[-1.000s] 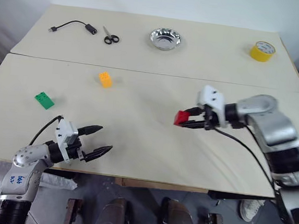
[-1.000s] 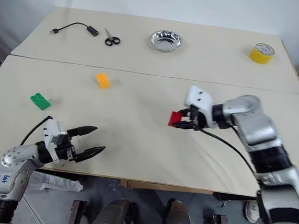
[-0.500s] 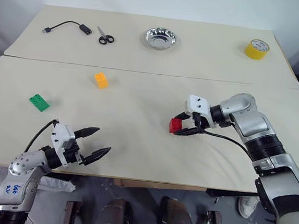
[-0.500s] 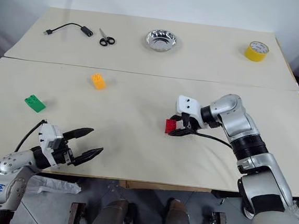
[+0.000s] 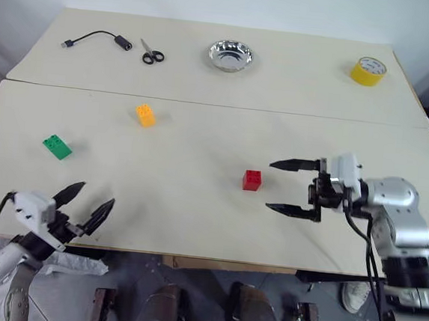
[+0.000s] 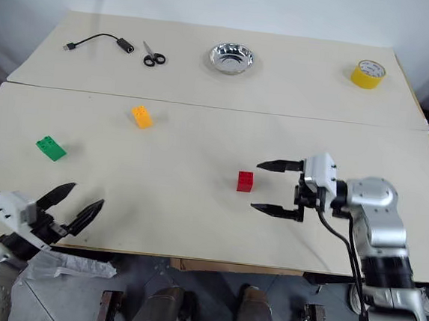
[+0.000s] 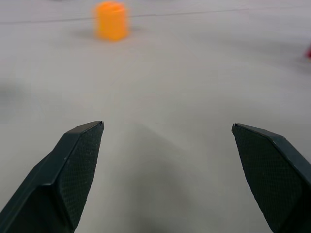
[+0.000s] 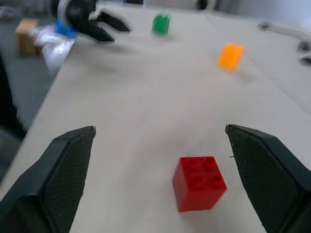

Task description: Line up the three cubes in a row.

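Sitting on open tabletop, the red cube [image 5: 252,180] is just past the right gripper [image 5: 289,187], whose fingers are spread wide with nothing in them. The left gripper [image 5: 84,205] hangs at the near table [image 5: 194,226] edge, also wide open and empty. The orange cube [image 5: 145,115] and green cube [image 5: 56,147] are well apart on the left, lots of bare room between everything. Can't make out any writing on anything.

No legible text anywhere.
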`<control>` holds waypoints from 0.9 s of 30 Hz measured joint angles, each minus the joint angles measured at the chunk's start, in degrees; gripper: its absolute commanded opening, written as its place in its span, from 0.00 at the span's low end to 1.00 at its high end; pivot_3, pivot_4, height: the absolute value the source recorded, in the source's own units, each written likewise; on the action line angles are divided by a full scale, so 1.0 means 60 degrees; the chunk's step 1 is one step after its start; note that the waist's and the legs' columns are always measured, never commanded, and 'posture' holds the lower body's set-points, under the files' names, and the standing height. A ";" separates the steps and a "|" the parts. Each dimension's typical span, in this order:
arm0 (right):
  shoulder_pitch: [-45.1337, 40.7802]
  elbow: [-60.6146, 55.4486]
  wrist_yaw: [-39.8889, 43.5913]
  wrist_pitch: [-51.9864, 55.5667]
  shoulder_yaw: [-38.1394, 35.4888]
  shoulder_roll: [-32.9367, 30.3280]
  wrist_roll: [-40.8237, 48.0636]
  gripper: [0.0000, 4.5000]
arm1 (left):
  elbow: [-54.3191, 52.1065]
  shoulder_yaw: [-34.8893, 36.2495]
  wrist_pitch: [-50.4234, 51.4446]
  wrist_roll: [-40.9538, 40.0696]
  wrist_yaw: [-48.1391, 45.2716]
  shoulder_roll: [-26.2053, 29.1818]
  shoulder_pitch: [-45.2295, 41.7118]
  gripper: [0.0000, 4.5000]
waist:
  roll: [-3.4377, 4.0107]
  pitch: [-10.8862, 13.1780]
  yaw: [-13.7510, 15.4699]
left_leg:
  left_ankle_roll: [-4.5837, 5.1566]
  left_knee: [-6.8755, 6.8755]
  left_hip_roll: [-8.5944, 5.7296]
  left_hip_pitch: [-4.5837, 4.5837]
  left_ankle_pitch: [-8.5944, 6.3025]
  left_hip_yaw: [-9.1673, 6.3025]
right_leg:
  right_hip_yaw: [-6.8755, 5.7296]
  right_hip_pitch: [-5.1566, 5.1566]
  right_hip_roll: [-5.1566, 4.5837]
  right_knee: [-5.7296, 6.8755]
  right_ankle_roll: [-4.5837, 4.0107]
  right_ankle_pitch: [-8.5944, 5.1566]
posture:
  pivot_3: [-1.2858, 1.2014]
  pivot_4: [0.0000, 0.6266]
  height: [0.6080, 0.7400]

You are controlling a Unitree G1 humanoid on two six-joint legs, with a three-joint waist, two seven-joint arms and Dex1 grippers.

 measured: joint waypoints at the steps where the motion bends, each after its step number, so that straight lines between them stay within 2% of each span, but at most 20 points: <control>1: 0.0359 -0.0186 -0.0138 0.0006 -0.0081 0.0083 0.0114 1.00 | 0.0006 0.0198 -0.0055 -0.0005 0.0223 -0.0128 0.0175 1.00 | -0.0003 0.0002 0.0018 | -0.0003 -0.0001 0.0002 0.0011 -0.0003 0.0006 | 0.0010 0.0006 0.0000 0.0000 0.0000 0.0000 | 0.52 0.24 1.00; 4: 0.1203 -0.0665 -0.0825 0.0089 -0.0524 0.0474 0.0424 1.00 | -0.0008 0.0581 -0.0213 -0.0023 0.0658 -0.0438 0.0393 1.00 | -0.0012 -0.0003 0.0069 | -0.0007 -0.0001 0.0005 0.0021 -0.0011 0.0022 | 0.0034 -0.0005 -0.0003 0.0012 -0.0001 0.0000 | 0.52 0.24 1.00; 9: 0.2980 -0.1206 -0.2578 -0.0367 -0.0891 0.1890 0.0369 1.00 | 0.0024 0.0839 -0.0290 -0.0198 0.1038 -0.0998 0.1005 1.00 | -0.0038 -0.0019 0.0165 | -0.0011 -0.0018 0.0006 0.0019 -0.0027 0.0040 | 0.0050 -0.0020 -0.0003 0.0001 -0.0005 -0.0002 | 0.52 0.24 1.00; 13: 0.2997 -0.1697 -0.3169 -0.0786 -0.0893 0.2068 0.0141 1.00 | -0.0039 0.0836 -0.0356 -0.0225 0.1554 -0.1117 0.0631 1.00 | -0.0050 -0.0027 0.0162 | -0.0010 -0.0004 0.0009 0.0028 -0.0028 0.0040 | 0.0064 -0.0017 -0.0005 0.0013 -0.0004 -0.0001 | 0.52 0.24 1.00; 18: 0.2792 -0.1664 -0.3152 -0.0819 -0.0827 0.1947 0.0098 1.00 | -0.0040 0.0959 -0.0216 -0.0324 0.2468 -0.1090 -0.0270 1.00 | -0.0051 -0.0027 0.0148 | -0.0010 -0.0007 0.0012 0.0024 -0.0031 0.0041 | 0.0065 -0.0023 -0.0001 0.0012 -0.0006 -0.0002 | 0.52 0.24 1.00; 21: 0.2391 -0.1485 -0.3082 -0.0778 -0.0821 0.1758 0.0112 1.00 | 0.0123 0.1132 0.0225 -0.0296 0.3469 -0.0803 -0.1186 1.00 | -0.0052 -0.0028 0.0152 | -0.0002 -0.0004 0.0012 0.0024 -0.0027 0.0041 | 0.0056 -0.0021 0.0003 0.0020 -0.0006 -0.0002 | 0.52 0.24 1.00; 27: 0.2141 -0.1463 -0.2950 -0.0557 -0.0575 0.1747 0.0166 1.00 | 0.0842 0.0977 0.0830 0.0233 0.4103 0.0000 -0.2067 1.00 | -0.0054 -0.0029 0.0146 | 0.0001 -0.0005 0.0004 0.0023 -0.0028 0.0043 | 0.0049 -0.0023 0.0007 0.0029 -0.0006 -0.0002 | 0.52 0.24 1.00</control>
